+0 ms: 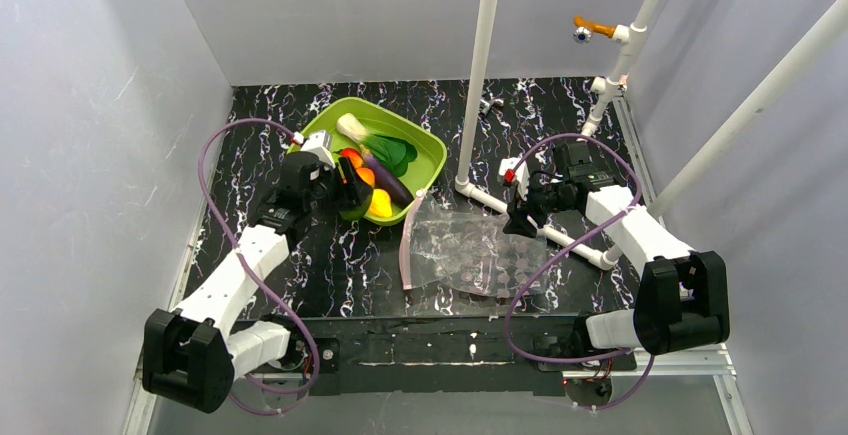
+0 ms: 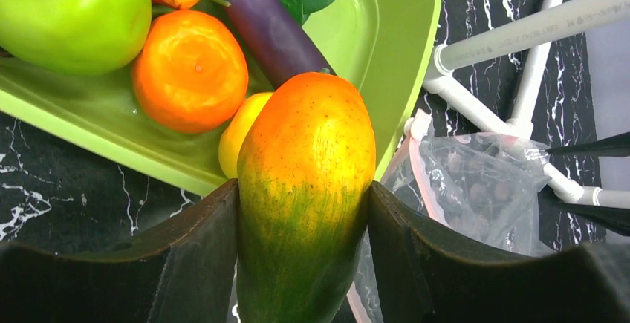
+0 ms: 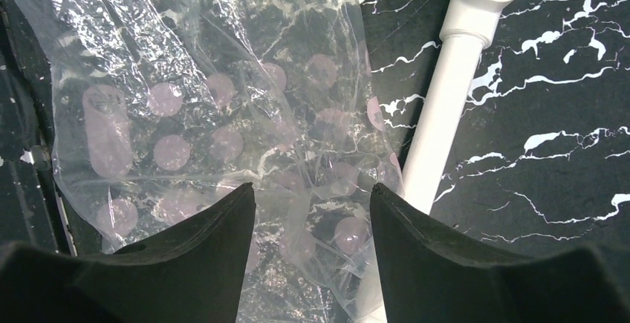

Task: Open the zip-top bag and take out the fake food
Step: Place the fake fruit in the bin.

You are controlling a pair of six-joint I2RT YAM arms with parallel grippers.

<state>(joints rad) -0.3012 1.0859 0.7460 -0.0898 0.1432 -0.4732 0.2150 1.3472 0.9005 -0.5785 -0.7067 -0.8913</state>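
Mango (image 2: 304,189) sits clamped in left pincer (image 2: 301,197) across the rim of the tray (image 2: 401,56); right pincer (image 3: 312,197) gapes above the zip-top bag (image 3: 186,78).

Clear, crinkly plastic film for the zip-top bag (image 3: 223,115), glinting at every crease, printed with pale pink dots. Pinkish, duller plastic zip strip (image 1: 407,245) along the edge nearest the lime-green tray (image 1: 428,153). Smooth, glossy moulded plastic for that tray. Glossy, finely speckled plastic skin on the mango (image 2: 308,137), between matt black fingers (image 2: 186,256) of the left tool (image 2: 303,197). Inside the tray: dimpled, waxy orange (image 2: 189,70), satin-smooth purple eggplant (image 2: 267,26), shiny green apple (image 2: 74,11). Polished black marble-look tabletop (image 1: 340,260), white-veined. Smooth white plastic pipe (image 3: 446,108).
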